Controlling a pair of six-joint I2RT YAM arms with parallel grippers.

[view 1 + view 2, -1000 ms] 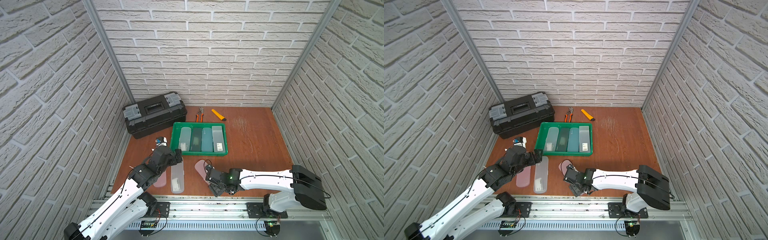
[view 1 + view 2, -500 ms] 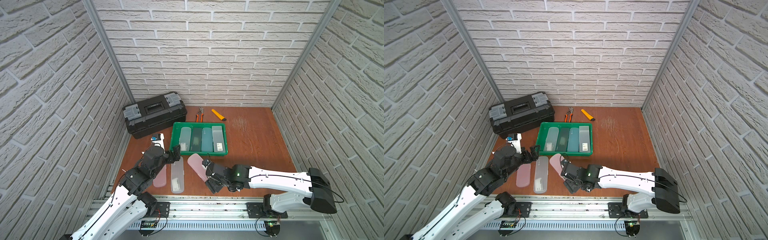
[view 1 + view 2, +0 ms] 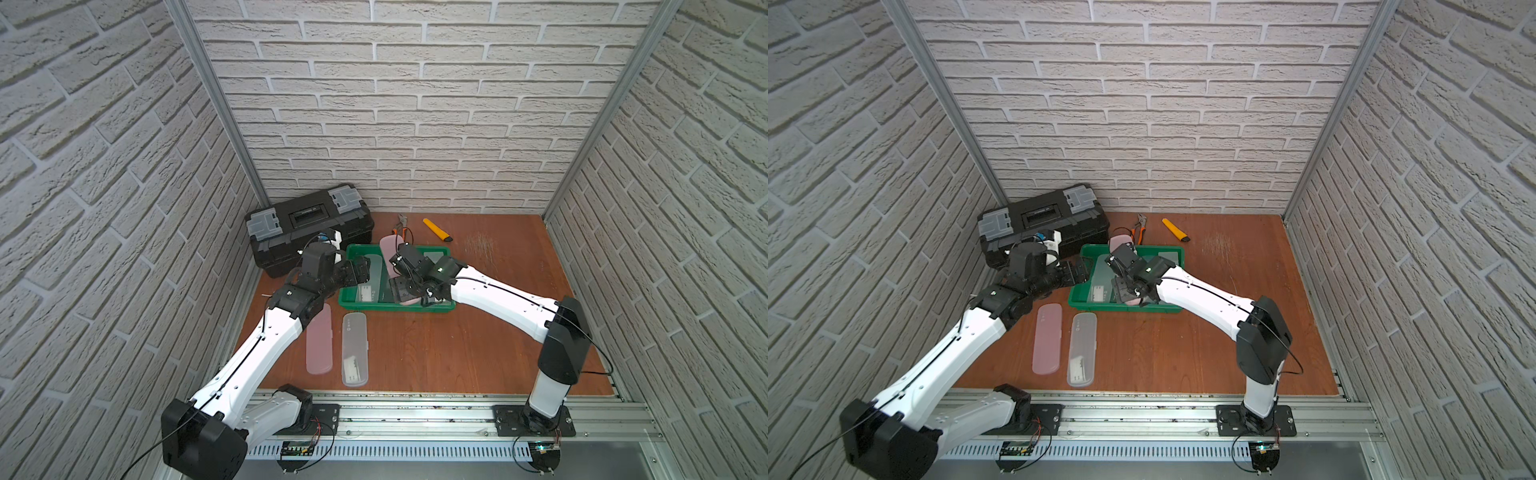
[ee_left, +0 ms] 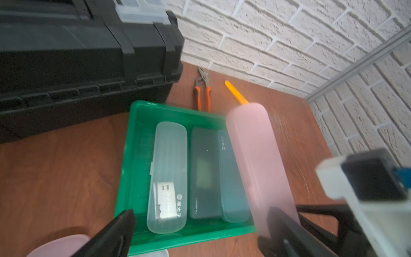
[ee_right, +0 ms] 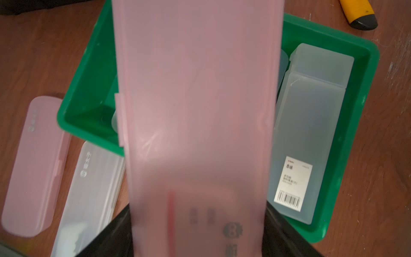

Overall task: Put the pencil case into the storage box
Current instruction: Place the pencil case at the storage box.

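Pencil case [image 5: 195,111], pink, pinched at one end by right gripper [image 5: 198,231], jaws closed on it, slanting above green storage box [image 5: 360,111]. Left gripper [image 4: 200,231] spread wide, empty, near box edge.

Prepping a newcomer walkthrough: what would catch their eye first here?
The right tool grips a pink pencil case tilted over the green storage box, which already holds several cases. The open left tool hangs beside the box. A second pink case and a clear case lie on the table in front.
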